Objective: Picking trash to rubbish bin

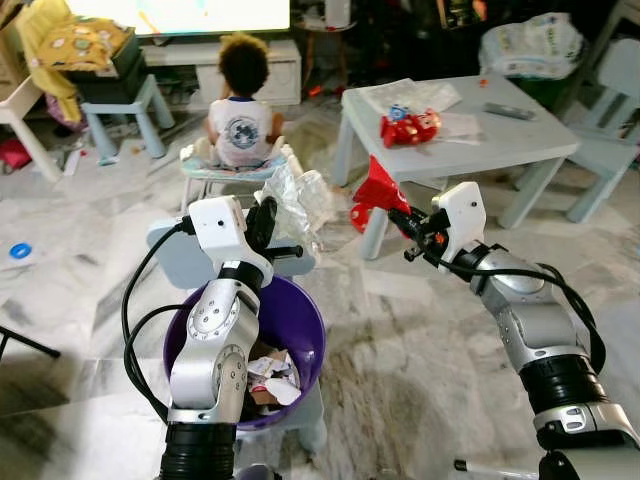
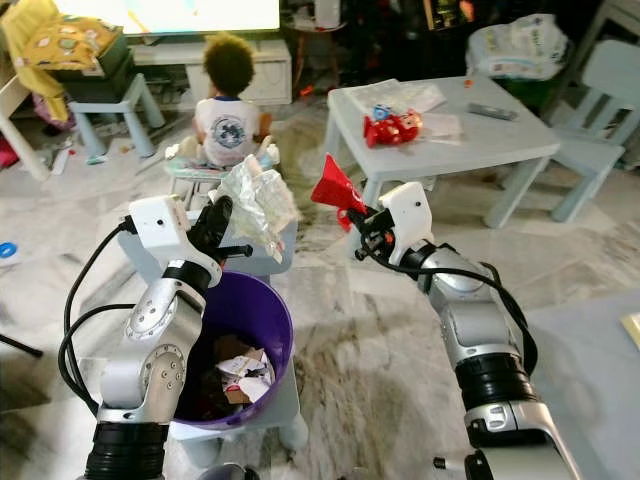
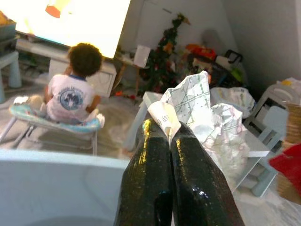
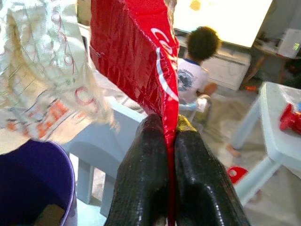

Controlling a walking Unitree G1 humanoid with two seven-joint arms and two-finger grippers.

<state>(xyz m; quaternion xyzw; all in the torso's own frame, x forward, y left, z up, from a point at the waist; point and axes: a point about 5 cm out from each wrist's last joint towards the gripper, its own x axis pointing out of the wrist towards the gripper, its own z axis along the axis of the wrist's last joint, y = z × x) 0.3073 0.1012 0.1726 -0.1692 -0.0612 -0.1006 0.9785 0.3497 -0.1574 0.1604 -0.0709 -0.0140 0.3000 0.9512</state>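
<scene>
You are looking down from the robot's head at a round purple plastic rubbish bin [image 1: 300, 330] standing on a small pale blue chair just in front of the robot, already holding some crumpled scraps.

The left gripper [image 1: 268, 218] has its two black fingers pressed together on a crumpled white printed paper wrapper [image 1: 295, 200]. The wrapper hangs above the far rim of the bin, spreading up and away from the fingertips.

The right gripper [image 1: 400, 218] is also clamped shut, pinching the lower edge of a red glossy foil snack packet [image 1: 378, 188]. The packet stands up from the fingertips, its long axis running upward and slightly forward. It sits well to the right of the bin, over bare floor beside a pale grey low table [image 1: 520, 140].

So the left gripper is much nearer the bin opening. Its load looks ready to drop after a small pull back toward the robot. The right arm would need to swing leftward across to the bin first.

Beyond the bin, a person [image 1: 243, 105] sits on a small seat facing away toward a bright screen.
</scene>
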